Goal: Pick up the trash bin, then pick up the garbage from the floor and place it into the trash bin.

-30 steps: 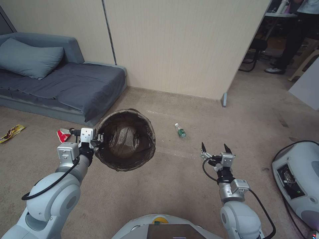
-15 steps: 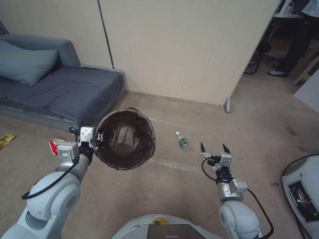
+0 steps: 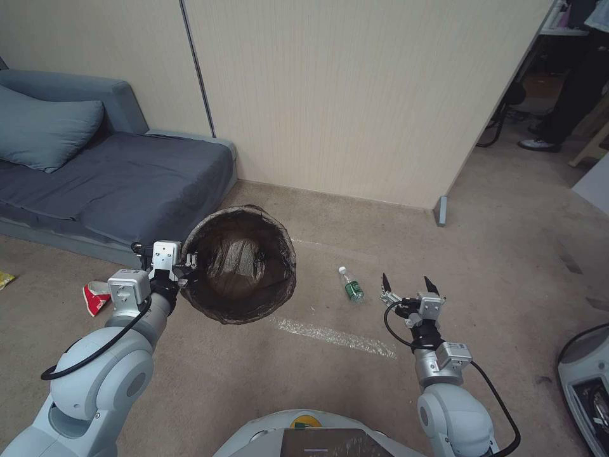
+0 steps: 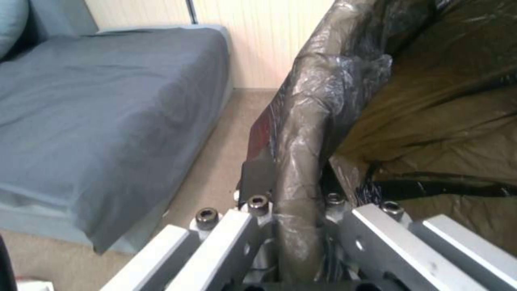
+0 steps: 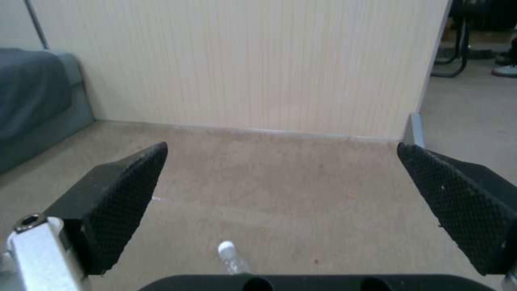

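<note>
i have the left end effector (image 3: 185,271) clamped on the rim of the trash bin (image 3: 240,263), its jaws pinching the dark brown bag (image 4: 307,133) folded over that rim. the bin hangs off the carpet, tipped so that its open mouth faces up toward my head camera. in the left wrist view the bagged rim runs straight between the metal fingers (image 4: 237,226).

my right end effector (image 3: 409,284) hovers above the carpet (image 3: 482,254) with its black fingertips spread wide and nothing between them. the small clear bottle (image 3: 350,285) with the green label lies on its side on the floor, just ahead of and to the left of that end effector, between it and the bin. in the right wrist view the bottle's white cap (image 5: 227,246) peeks up just below the gap between the textured pads (image 5: 127,190).

out beyond the left end effector, on its outer side, a red and white wrapper (image 3: 96,296) lies on the carpet near the grey sofa (image 3: 120,181). a yellow scrap (image 3: 5,278) sits farther left at the picture's edge. a cream panel wall (image 3: 355,95) stands ahead of both end effectors.
</note>
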You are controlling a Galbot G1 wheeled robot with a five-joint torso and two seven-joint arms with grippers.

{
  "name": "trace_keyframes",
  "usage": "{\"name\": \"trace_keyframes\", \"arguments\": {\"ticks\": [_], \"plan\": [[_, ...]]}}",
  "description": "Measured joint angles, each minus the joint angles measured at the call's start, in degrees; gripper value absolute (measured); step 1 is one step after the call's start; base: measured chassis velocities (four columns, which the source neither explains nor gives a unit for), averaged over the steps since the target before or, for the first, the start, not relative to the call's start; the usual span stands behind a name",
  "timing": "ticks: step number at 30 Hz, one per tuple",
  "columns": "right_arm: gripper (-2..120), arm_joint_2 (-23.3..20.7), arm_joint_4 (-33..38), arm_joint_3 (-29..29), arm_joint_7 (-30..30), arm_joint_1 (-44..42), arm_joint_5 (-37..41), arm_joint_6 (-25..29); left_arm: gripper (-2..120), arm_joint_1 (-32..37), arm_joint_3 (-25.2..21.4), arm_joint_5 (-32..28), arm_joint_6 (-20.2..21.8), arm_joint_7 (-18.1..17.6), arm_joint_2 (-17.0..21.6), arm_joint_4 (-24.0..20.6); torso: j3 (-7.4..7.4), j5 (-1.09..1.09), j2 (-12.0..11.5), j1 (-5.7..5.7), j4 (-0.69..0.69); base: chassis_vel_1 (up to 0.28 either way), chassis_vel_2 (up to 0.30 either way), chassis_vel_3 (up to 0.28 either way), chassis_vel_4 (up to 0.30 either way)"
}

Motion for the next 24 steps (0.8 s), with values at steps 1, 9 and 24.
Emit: {"name": "trace_keyframes", "arguments": {"ticks": [1,9,24], "plan": [[100,0.0,0.0,0.0,0.0,0.0,0.0,0.0,0,0.0,0.0,0.0,0.0,0.0,0.0,0.0,0.0,0.0,0.0,0.0,0.01,-0.117,0.134,0.126,-0.1],[100,0.1,-0.2,0.1,0.0,0.0,-0.1,0.0,0,0.0,0.0,0.3,0.0,0.0,0.0,0.0,0.0,0.0,0.0,0.0,0.0,-0.137,0.141,0.136,-0.153],[100,0.0,-0.5,-0.5,0.3,0.0,-0.8,1.2,0,0.0,0.0,1.0,0.0,0.5,-0.1,0.0,0.01,0.01,0.0,0.01,0.0,-0.165,0.164,0.173,-0.172]]}}
